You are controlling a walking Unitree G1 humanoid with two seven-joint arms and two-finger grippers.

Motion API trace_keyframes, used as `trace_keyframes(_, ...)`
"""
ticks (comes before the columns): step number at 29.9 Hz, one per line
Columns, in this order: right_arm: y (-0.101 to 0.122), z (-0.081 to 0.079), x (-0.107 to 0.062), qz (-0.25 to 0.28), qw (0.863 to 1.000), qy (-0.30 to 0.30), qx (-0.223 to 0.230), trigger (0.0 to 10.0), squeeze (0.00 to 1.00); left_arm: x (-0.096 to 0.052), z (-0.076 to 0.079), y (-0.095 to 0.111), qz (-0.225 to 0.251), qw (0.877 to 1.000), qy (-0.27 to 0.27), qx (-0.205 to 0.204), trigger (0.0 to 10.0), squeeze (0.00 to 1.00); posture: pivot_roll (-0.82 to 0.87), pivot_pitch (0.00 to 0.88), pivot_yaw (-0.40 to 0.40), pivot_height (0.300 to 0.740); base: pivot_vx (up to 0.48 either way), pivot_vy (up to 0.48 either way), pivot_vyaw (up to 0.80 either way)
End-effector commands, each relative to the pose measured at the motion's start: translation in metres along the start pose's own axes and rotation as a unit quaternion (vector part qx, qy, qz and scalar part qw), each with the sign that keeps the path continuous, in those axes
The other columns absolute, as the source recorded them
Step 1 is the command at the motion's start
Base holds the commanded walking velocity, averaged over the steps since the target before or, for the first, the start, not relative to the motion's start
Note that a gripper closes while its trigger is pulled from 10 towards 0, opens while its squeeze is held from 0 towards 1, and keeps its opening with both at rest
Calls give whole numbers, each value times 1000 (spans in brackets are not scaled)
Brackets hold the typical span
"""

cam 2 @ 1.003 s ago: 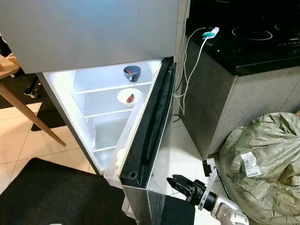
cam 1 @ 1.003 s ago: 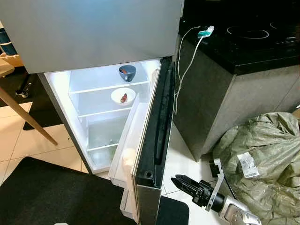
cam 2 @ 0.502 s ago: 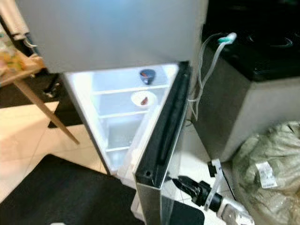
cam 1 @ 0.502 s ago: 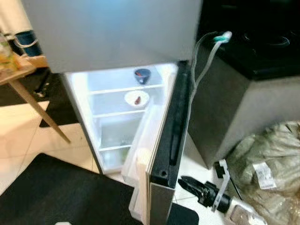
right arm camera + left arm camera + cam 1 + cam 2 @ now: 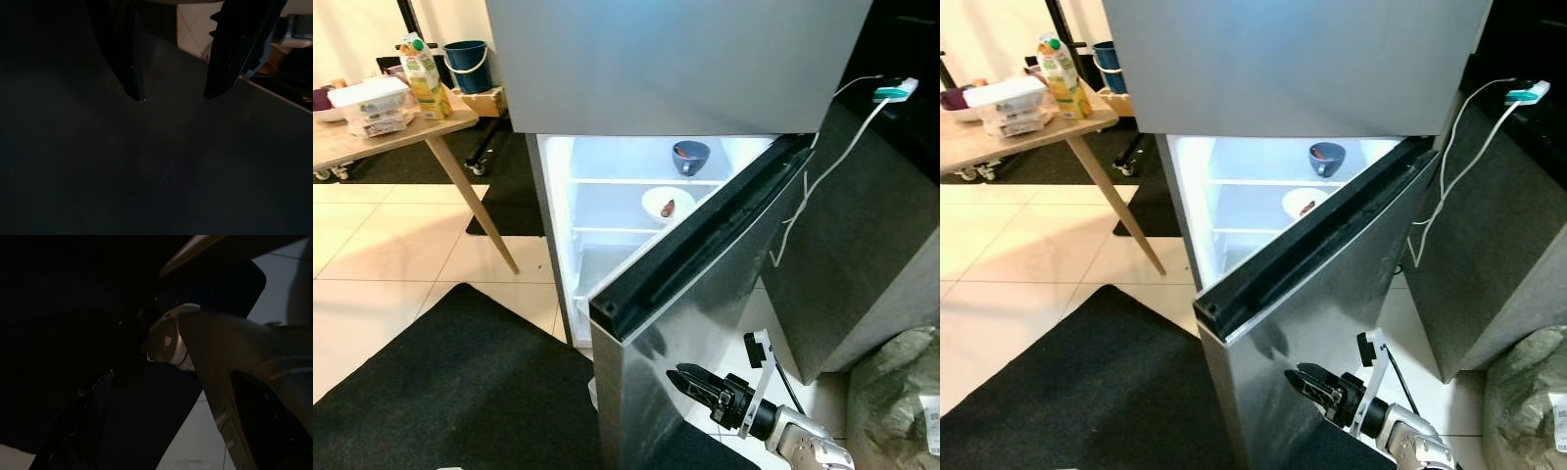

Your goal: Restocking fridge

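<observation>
A black mat (image 5: 421, 392) lies on the tiled floor (image 5: 372, 245). A blue bucket (image 5: 468, 65) stands behind the wooden table. A white cable (image 5: 822, 166) hangs down the grey counter side (image 5: 871, 255), its plug (image 5: 893, 93) at the counter's edge.

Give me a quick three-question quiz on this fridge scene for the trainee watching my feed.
1. True or false: the fridge door stands open.
2. Which dish sits on the higher shelf: A) the blue bowl, B) the white bowl?
3. Fill in: the juice carton stands on the wooden ____.

Key: 1 true. 2 A. 3 table. The right gripper, jaws apart, is low beside the door's outer face.
</observation>
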State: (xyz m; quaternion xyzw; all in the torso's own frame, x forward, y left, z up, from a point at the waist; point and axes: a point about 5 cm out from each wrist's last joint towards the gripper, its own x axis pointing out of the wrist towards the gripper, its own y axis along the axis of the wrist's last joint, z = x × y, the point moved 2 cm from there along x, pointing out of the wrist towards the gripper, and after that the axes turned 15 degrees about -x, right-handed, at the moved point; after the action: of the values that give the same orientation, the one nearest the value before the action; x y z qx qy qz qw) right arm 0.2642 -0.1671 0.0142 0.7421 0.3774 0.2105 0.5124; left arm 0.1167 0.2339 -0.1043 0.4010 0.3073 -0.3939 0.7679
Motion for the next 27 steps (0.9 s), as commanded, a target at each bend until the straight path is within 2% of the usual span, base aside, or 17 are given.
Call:
trace_keyframes(1,-1,1,1,-4,1000,-9,-7,10000,0,-1,-1,-7,-9,1000,2,-7,10000,0,-33,68,5,740,0,0,569)
trace_keyframes(13,9,4,15,1,999,-22,-35,10000,0,4,4,-12,-13,1000,6,-7,10000,0,-29,65,-2,740,0,0,627)
trace_keyframes(21,10,13,16,-6,996,-72,-51,10000,0,10,12,-12,-4,1000,0,-11,10000,0,-31,61,-10,740,0,0,625)
trace_keyframes(27,9,21,16,-24,991,-114,-71,10000,0,13,15,-8,6,1000,-2,-8,10000,0,-30,60,-12,740,0,0,0)
